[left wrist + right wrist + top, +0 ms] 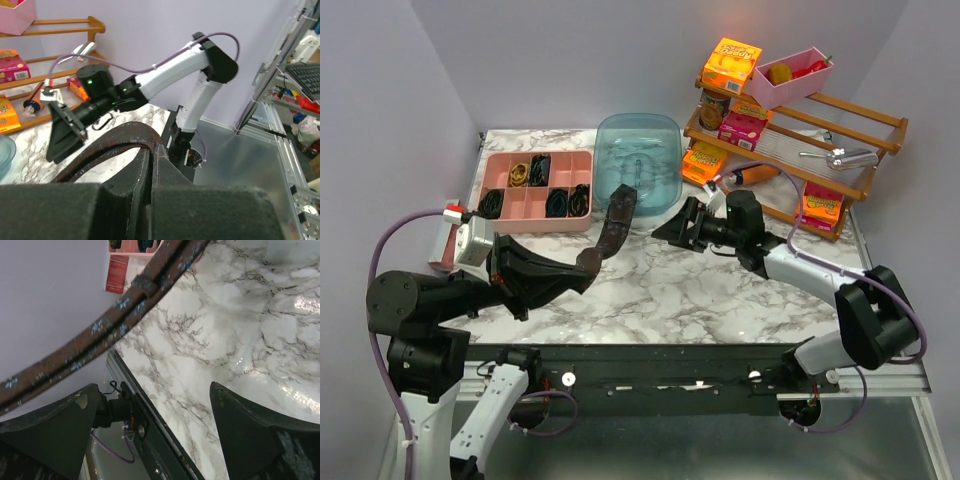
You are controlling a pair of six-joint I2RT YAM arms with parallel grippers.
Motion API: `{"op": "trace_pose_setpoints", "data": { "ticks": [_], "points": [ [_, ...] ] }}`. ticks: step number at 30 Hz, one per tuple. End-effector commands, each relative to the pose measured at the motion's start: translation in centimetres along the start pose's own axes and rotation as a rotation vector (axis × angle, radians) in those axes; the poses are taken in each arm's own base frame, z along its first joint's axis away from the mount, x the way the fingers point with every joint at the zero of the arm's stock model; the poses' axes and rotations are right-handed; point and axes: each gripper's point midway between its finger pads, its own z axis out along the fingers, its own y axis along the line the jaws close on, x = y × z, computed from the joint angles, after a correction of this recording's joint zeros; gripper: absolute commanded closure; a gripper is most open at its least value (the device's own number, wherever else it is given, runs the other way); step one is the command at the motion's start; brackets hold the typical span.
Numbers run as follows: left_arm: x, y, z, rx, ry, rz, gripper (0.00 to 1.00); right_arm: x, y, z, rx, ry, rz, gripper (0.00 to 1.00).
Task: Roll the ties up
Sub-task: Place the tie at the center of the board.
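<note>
The white marble table (720, 290), veined in grey, carries a pink compartment tray (535, 225) at about 10 o'clock and a clear blue tub (640, 150) just beside it at 12, with a slatted wooden rack (865, 125) filling the corner at 2. At 9 o'clock, hard against the left edge, a small pinkish-red box (440, 248) stands well apart from the rack. A brown tie (615, 215) slants down towards the marble in front of the tray and tub at about 11, though whether its wide end actually rests on the surface cannot be told.
</note>
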Motion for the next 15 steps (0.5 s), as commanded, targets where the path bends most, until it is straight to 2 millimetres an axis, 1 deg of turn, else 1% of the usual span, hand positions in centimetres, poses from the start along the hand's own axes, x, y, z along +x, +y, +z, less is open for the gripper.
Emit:
{"op": "trace_pose_setpoints", "data": {
  "ticks": [1, 2, 3, 5, 6, 8, 9, 11, 12, 13, 15],
  "points": [
    [0.3, -1.8, -0.3, 0.079, 0.053, 0.002, 1.00, -0.6, 1.9, 1.7, -0.092, 0.017, 0.046, 0.00],
    [0.2, -2.1, -0.4, 0.089, 0.050, 0.009, 1.00, -0.5, 1.3, 2.4, -0.085, 0.034, 0.058, 0.00],
    [0.2, -2.2, -0.4, 0.100, 0.051, 0.014, 1.00, -0.9, 1.7, 2.9, -0.095, 0.033, 0.065, 0.00],
    [0.2, -2.9, -0.5, 0.134, 0.055, 0.018, 1.00, -0.9, 1.2, 3.9, -0.103, 0.046, 0.087, 0.00],
    [0.1, -3.3, -0.6, 0.145, 0.052, 0.029, 1.00, -1.3, 1.5, 4.2, -0.109, 0.041, 0.102, 0.00],
    [-0.1, -4.0, -0.8, 0.170, 0.060, 0.041, 1.00, -1.5, 1.7, 4.9, -0.114, 0.043, 0.109, 0.00],
    [-0.1, -4.4, -0.9, 0.178, 0.061, 0.048, 1.00, -1.3, 1.2, 5.5, -0.104, 0.050, 0.126, 0.00],
    [-0.1, -5.0, -1.1, 0.197, 0.061, 0.068, 1.00, -1.7, 1.5, 6.4, -0.120, 0.054, 0.128, 0.00],
    [-0.1, -5.4, -1.3, 0.205, 0.063, 0.067, 1.00, -1.5, 0.8, 7.0, -0.112, 0.062, 0.155, 0.00],
    [0.0, -5.7, -1.4, 0.214, 0.064, 0.076, 1.00, -2.0, 1.2, 7.4, -0.122, 0.058, 0.157, 0.00],
    [0.0, -6.1, -1.5, 0.220, 0.063, 0.084, 1.00, -2.2, 1.1, 8.0, -0.130, 0.057, 0.175, 0.00]
  ]
}}
